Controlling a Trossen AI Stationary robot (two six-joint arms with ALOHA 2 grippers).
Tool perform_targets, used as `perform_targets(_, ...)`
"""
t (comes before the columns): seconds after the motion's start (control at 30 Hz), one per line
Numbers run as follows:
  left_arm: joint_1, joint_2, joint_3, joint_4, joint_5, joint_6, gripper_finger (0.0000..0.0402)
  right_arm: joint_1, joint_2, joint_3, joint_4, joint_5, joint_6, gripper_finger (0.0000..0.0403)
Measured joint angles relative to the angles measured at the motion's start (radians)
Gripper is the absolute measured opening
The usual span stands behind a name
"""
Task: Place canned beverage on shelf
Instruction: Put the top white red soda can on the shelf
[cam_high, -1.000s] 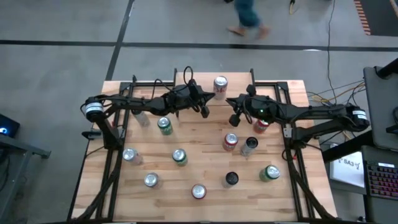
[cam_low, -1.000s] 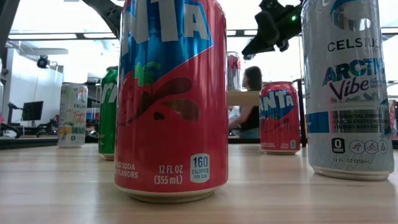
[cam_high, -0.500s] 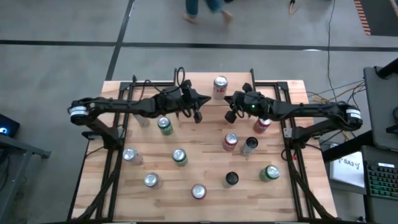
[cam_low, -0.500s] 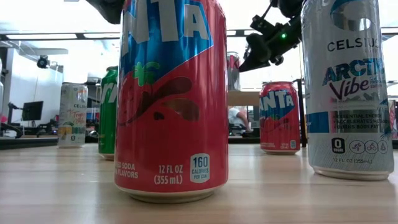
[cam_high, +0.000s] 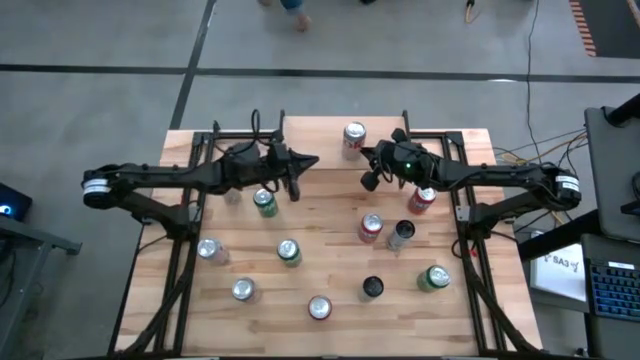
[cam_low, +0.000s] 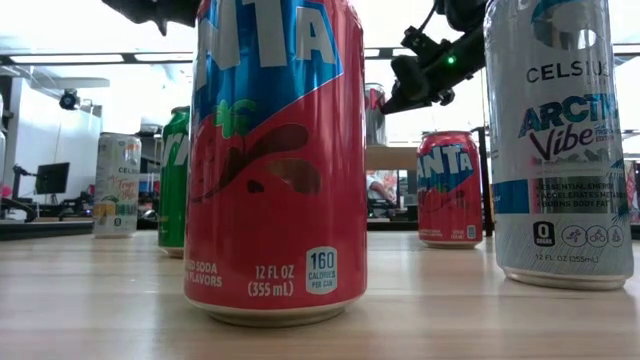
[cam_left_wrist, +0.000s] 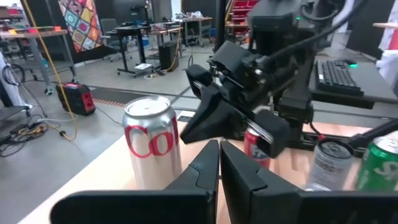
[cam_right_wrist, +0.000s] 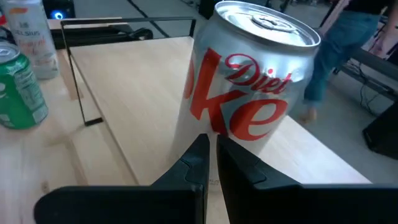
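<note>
Diet Coke can (cam_high: 354, 139): silver with red lettering, upright on the shelf (cam_high: 310, 131), the low light-wood riser with thin black legs at the table's far edge. We see it stand free, nothing gripping it.

Right gripper (cam_high: 368, 167): fingers pressed together, holding nothing, hovering just beside the can on its right side. In the right wrist view the two dark fingers (cam_right_wrist: 198, 163) meet directly in front of the can (cam_right_wrist: 249, 93), and the shelf's top board (cam_right_wrist: 143, 81) spreads beneath.

Left gripper (cam_high: 310, 160): also closed and empty, raised over the shelf's left part, tip aimed toward the right arm. In its wrist view we note the closed fingers (cam_left_wrist: 208, 168), the can (cam_left_wrist: 152, 146) just ahead, and the right arm's gripper (cam_left_wrist: 214, 115) beyond it.

Outward, on the butcher-block table (cam_high: 330, 270): a green can (cam_high: 264, 202) near the left gripper, a red can (cam_high: 420, 200) under the right arm, a red can (cam_high: 371, 227) and a dark can (cam_high: 401, 233) side by side. More cans stand nearer the front edge. In the low view a red Fanta can (cam_low: 275, 160) fills the foreground, a Celsius can (cam_low: 555, 140) to its right.
</note>
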Motion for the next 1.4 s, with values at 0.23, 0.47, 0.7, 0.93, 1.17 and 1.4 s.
perform_targets(0.23,0.000,-0.045,-0.065,0.040,-0.001,-0.027,0.0000,-0.004,0.020,0.000,0.057,-0.002,-0.008,0.0022)
perform_targets(0.47,0.000,-0.050,-0.087,0.080,-0.001,-0.027,0.0000,-0.019,0.030,0.000,0.085,0.000,-0.005,0.0022)
perform_targets(0.7,0.000,-0.048,-0.087,0.075,-0.002,-0.027,0.0000,-0.021,0.030,0.000,0.101,0.001,0.000,0.0022)
perform_targets(0.93,0.000,-0.047,-0.087,0.066,-0.004,-0.017,0.0000,-0.021,0.030,0.000,0.091,-0.104,0.011,0.0022)
perform_targets(1.17,0.000,-0.043,-0.089,0.056,-0.004,-0.016,0.0000,-0.026,0.030,0.000,0.098,-0.124,0.032,0.0022)
perform_targets(1.4,0.000,-0.042,-0.094,0.058,-0.004,-0.016,0.0000,-0.026,0.030,0.000,0.137,-0.104,-0.006,0.0022)
